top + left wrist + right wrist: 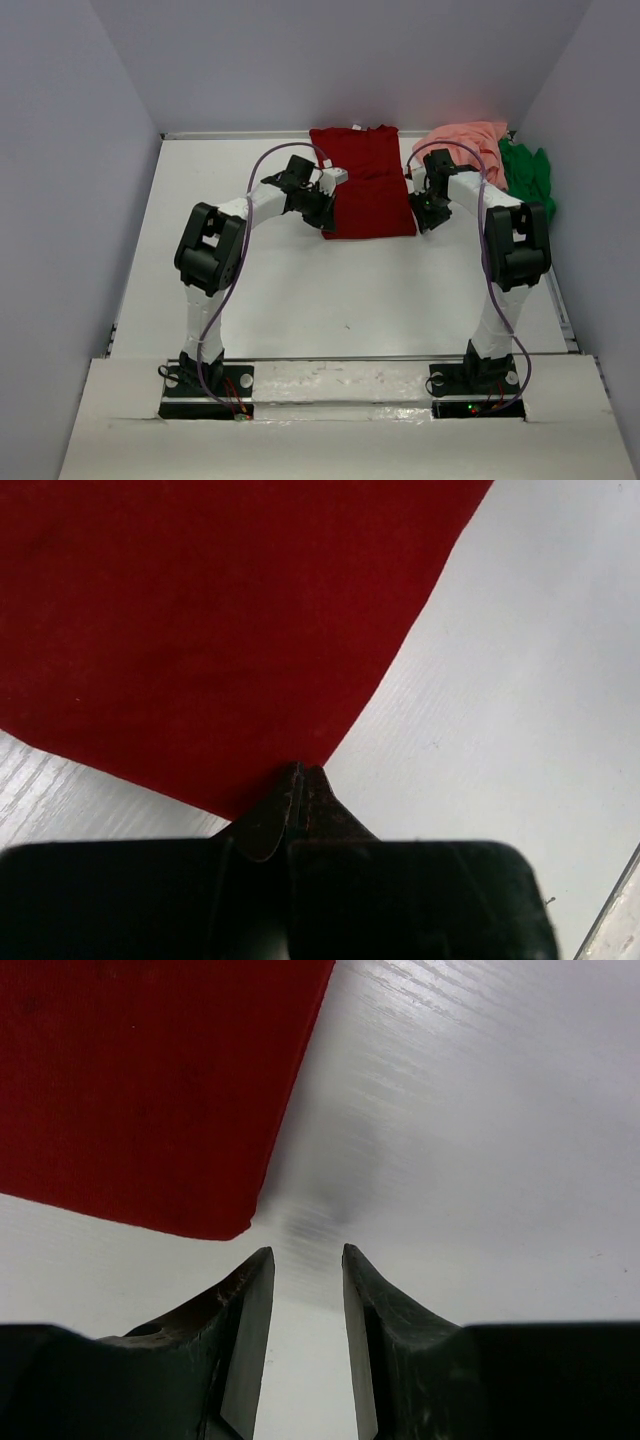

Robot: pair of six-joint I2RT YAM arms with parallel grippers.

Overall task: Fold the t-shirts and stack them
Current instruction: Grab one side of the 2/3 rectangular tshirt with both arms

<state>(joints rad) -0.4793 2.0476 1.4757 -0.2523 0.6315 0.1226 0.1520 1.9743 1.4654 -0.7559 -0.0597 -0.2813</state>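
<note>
Now L tool (302,772) shut at red tee (200,630) corner; R tool (308,1253) open beside.

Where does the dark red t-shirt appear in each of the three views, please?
Top external: dark red t-shirt at upper centre.
Left wrist: t-shirt fills the upper left.
Right wrist: t-shirt in the upper left corner.
Shared landmark: the white table bordering its near edge.

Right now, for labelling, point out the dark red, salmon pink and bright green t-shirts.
dark red t-shirt (365,185): top external view, flat middle.
salmon pink t-shirt (475,135): top external view, far side of heap.
bright green t-shirt (528,176): top external view, middle of bunch.
</note>
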